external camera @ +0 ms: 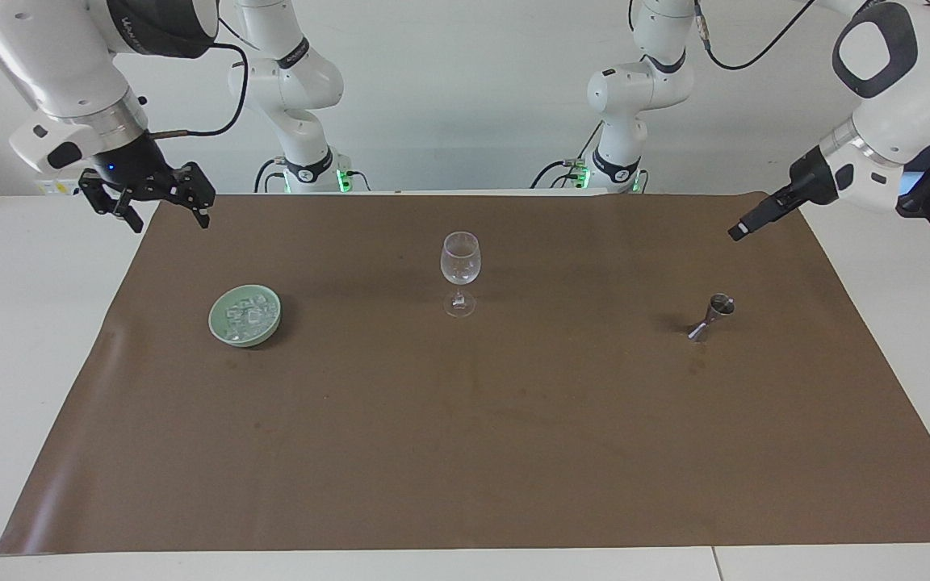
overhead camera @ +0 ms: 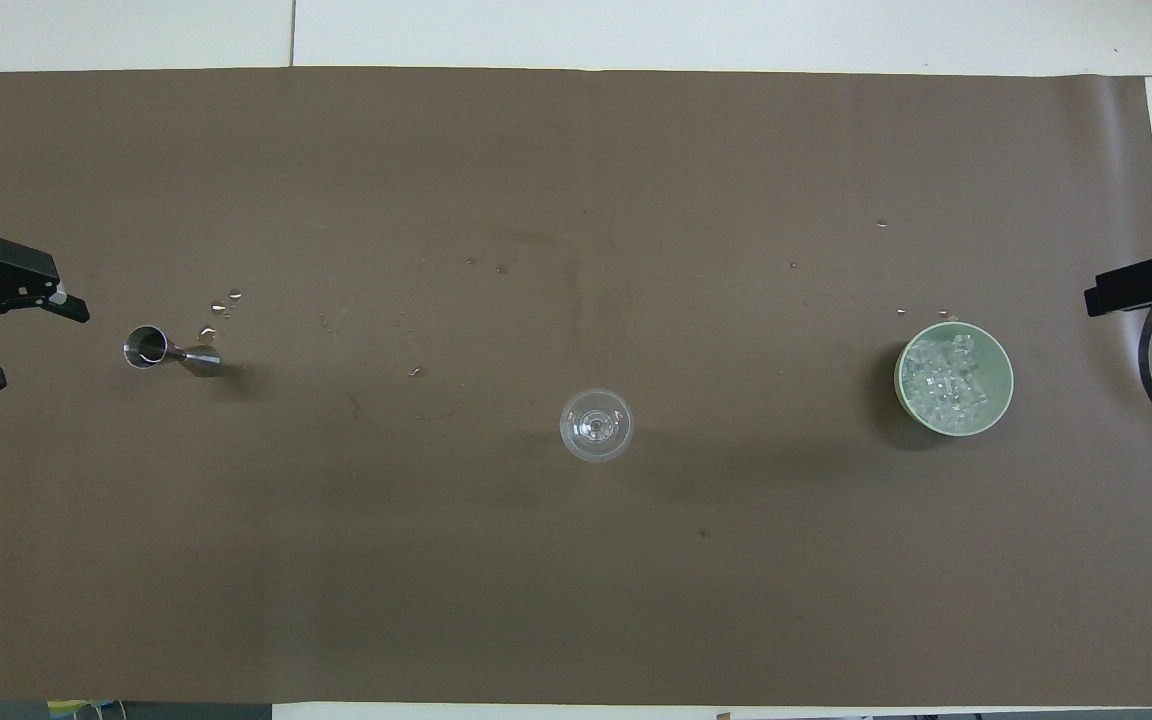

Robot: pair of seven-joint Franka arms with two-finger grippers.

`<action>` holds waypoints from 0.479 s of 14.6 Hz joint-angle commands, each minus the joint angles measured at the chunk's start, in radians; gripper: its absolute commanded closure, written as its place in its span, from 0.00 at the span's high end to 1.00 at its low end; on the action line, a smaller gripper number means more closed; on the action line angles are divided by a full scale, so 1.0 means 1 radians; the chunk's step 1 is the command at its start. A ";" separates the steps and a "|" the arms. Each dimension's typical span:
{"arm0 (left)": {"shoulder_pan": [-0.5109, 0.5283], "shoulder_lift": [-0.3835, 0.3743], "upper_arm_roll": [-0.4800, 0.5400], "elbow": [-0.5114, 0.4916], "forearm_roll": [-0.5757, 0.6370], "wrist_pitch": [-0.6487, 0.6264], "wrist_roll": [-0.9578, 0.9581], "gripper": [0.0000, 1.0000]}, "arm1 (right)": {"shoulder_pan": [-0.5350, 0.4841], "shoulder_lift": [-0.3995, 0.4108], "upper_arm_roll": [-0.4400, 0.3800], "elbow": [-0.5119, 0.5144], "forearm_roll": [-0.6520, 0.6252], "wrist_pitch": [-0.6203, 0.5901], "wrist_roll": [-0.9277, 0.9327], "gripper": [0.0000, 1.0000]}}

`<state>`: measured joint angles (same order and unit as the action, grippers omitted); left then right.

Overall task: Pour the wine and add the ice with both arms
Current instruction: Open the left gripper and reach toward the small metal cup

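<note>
A: What sits nearest the robots?

B: The wine glass (external camera: pixel 460 270), upright in the middle of the brown mat (external camera: pixel 465 452). It looks clear; I can't tell whether anything is in it

A: And the ice (overhead camera: pixel 941 380)?

B: A little farther out, toward the right arm's end. It is heaped in the pale green dish (overhead camera: pixel 1002 372), which lies flat on the mat, well apart from the glass

A: Where is the right gripper (external camera: pixel 172 223)?

B: Up in the air over the mat's edge at that same end, fingers spread, holding nothing

A: Farther still?

B: The metal jigger (overhead camera: pixel 171 350), toward the left arm's end. It stands on the mat with one cup up. A few droplets (overhead camera: pixel 221 305) lie on the mat just beside it, a shade farther from the robots

A: And the left gripper (overhead camera: pixel 41 347)?

B: Raised over the mat's edge at its own end, near the jigger but not touching it. From overhead its fingers stand apart, with nothing between them
</note>
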<state>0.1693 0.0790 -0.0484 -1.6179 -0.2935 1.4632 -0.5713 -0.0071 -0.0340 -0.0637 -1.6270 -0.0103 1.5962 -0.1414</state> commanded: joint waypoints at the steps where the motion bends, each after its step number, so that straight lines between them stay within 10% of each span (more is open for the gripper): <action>1: 0.077 0.108 -0.004 0.021 -0.126 0.067 -0.204 1.00 | -0.011 -0.021 0.005 -0.025 0.013 0.002 0.013 1.00; 7: 0.172 0.286 -0.004 0.030 -0.225 0.207 -0.389 1.00 | -0.011 -0.021 0.005 -0.025 0.013 0.002 0.013 1.00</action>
<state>0.2965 0.3047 -0.0458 -1.6157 -0.4887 1.6667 -0.9204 -0.0071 -0.0340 -0.0637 -1.6271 -0.0103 1.5961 -0.1414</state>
